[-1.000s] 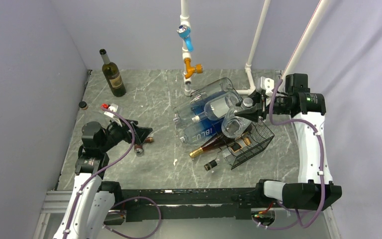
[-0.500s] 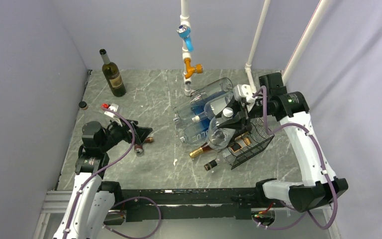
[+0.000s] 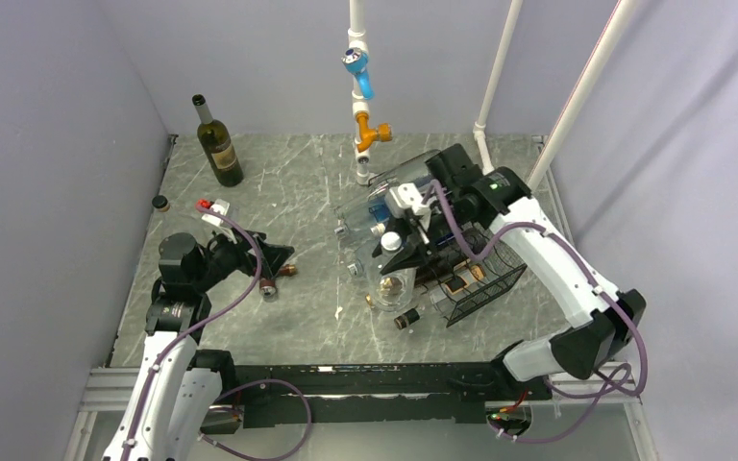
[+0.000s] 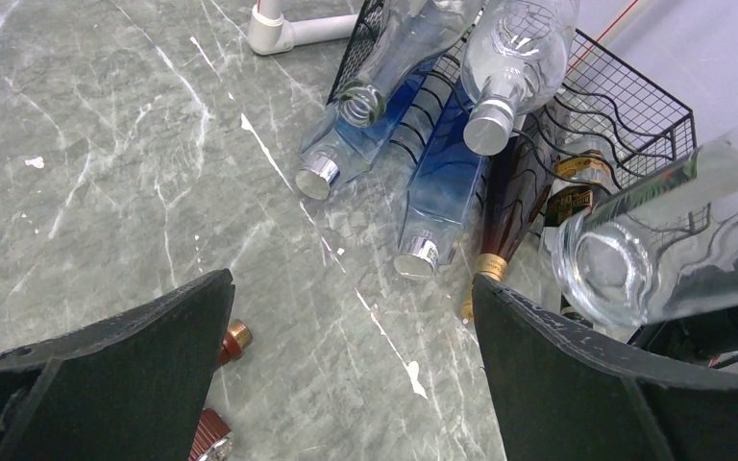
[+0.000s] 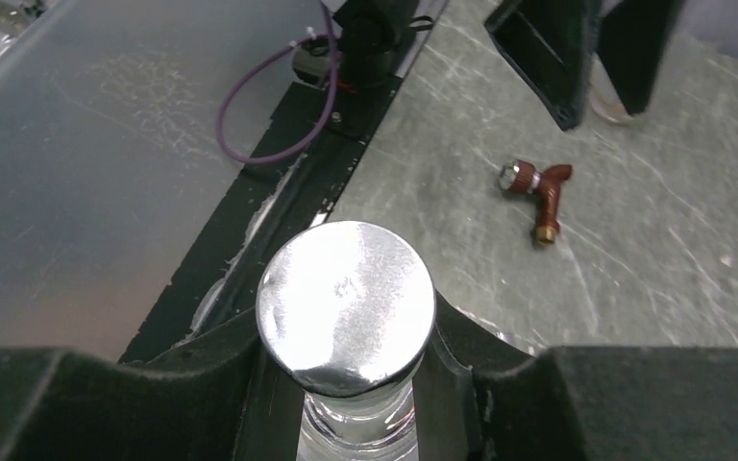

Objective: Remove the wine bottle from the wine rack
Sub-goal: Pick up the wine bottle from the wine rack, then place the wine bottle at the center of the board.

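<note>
My R gripper [image 5: 346, 389] clamps clear bottle [image 5: 346, 288] by neck, just beside wine rack [image 3: 490, 283]; L gripper [image 4: 351, 280] wide, empty.

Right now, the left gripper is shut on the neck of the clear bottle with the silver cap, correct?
Not the left one. The right gripper is shut on the neck of the clear bottle with the silver cap, as the right wrist view shows. The left gripper stands open and empty.
</note>
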You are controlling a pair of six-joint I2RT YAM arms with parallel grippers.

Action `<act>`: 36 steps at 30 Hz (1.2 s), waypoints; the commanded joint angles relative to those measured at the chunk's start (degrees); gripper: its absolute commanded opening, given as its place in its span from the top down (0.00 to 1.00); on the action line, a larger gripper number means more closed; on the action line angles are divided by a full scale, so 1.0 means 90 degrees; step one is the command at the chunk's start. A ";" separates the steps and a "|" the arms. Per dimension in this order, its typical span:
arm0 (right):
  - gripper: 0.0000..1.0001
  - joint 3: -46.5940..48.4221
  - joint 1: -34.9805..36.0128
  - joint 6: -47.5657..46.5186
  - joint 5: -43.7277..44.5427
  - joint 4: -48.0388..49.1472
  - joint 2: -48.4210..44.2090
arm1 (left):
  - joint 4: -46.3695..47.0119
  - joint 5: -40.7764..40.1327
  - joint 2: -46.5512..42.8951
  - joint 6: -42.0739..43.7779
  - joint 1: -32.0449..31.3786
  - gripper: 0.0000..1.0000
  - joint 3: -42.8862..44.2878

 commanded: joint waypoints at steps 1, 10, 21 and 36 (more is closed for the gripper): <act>1.00 0.0655 0.0625 0.0042 -0.0405 0.0619 0.0105 | 0.0230 0.0060 0.0003 0.0141 0.0049 0.00 0.0024; 1.00 0.1365 0.1972 -0.0239 0.0322 0.0339 0.0997 | 0.0190 0.0011 -0.0017 0.0192 0.0070 0.00 0.0041; 1.00 0.2188 0.2861 -0.0458 0.0949 0.0075 0.2287 | 0.0217 0.0056 -0.0033 0.0175 0.0112 0.00 0.0038; 1.00 0.2362 0.3155 -0.0139 0.1528 0.0402 0.3007 | 0.0258 0.0115 -0.0064 0.0126 0.0200 0.01 0.0034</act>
